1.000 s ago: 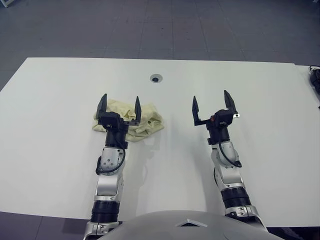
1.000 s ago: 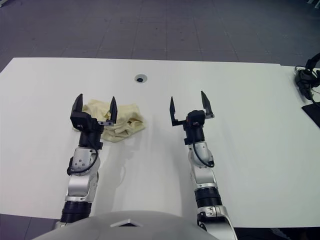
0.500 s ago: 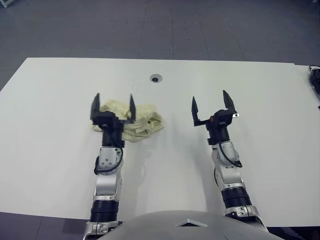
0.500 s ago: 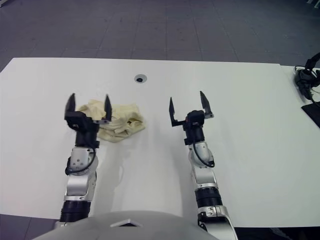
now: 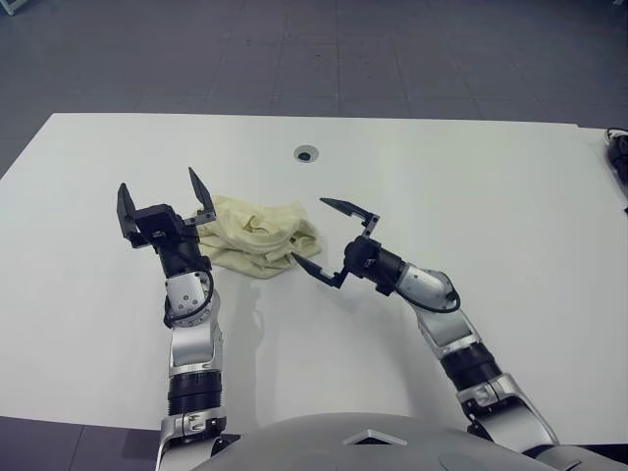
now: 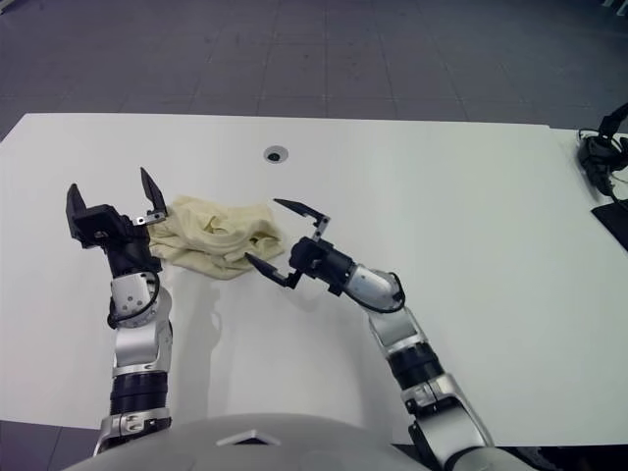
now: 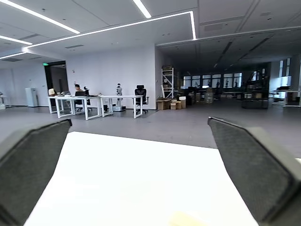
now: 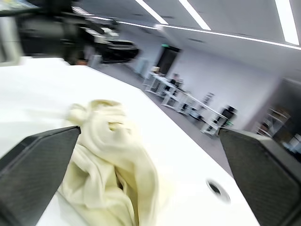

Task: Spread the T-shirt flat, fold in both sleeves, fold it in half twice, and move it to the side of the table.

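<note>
T-shirt (image 5: 257, 235): pale yellow, bunched in a crumpled heap on the white desk (image 5: 491, 196), left of centre and a little nearer than the round cable hole (image 5: 306, 153). No sleeve or hem can be made out, and the folds overlap.

Right pincer (image 5: 309, 230): turned sideways toward the heap, spread wide, holding nothing. One finger sits over the shirt's right edge and the other is low by the near-right corner, so the cloth is just in front of the opening. The right wrist view has the fabric (image 8: 113, 160) between the two dark fingers (image 8: 33, 160), not gripped.

Left pincer (image 5: 157, 180): raised just beside the shirt's left edge, tips pointing up and away, spread, empty.

Step, as a judgement: the first one, spreading flat, has not really begun, and no fold is done. Next move probably calls for the right pincer to nip a loose edge at the near-right of the heap. The left one would have to tip down and catch the opposite edge, then both draw apart to open the cloth. Risk is grabbing several layers at once.

Dark gear (image 6: 601, 147) lies at the desk's far right edge, well apart.

Writing: none readable on the shirt, the pincers or the desk. Room signage in the wrist views is too small to read.
</note>
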`<control>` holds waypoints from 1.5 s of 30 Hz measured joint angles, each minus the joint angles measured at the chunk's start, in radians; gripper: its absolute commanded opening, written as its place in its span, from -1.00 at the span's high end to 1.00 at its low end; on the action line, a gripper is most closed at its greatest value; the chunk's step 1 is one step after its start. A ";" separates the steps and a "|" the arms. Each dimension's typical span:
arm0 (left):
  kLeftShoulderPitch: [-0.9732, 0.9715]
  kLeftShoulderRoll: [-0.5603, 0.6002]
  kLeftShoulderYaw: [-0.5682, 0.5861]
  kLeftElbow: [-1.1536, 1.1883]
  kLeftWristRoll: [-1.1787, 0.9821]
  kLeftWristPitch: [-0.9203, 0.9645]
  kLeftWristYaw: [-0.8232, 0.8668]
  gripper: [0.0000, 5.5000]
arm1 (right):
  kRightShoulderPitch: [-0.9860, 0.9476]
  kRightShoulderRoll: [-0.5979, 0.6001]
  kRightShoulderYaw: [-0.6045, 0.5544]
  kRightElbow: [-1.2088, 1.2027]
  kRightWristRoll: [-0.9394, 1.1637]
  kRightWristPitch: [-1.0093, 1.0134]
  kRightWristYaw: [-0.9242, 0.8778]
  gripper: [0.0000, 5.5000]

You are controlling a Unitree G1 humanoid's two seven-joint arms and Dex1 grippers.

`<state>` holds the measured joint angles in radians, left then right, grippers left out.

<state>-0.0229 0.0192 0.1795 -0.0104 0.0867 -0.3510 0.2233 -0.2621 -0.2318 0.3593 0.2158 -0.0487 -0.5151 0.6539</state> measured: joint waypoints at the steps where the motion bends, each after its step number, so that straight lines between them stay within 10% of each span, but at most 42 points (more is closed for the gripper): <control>1: -0.003 0.000 0.000 0.004 0.001 0.000 0.003 -0.96 | -0.031 -0.002 0.011 0.028 -0.001 0.000 0.028 -0.96; 37: -0.014 -0.001 -0.041 0.028 0.009 -0.009 -0.002 -0.96 | -0.289 0.043 0.070 0.431 -0.168 -0.156 -0.013 0.98; 45: -0.015 0.003 -0.028 0.027 0.009 -0.018 0.004 -0.96 | -0.290 0.007 0.064 0.357 -0.201 -0.199 -0.039 1.00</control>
<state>-0.0378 0.0219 0.1514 0.0165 0.0956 -0.3695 0.2272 -0.5520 -0.2248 0.4237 0.5723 -0.2500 -0.7141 0.6151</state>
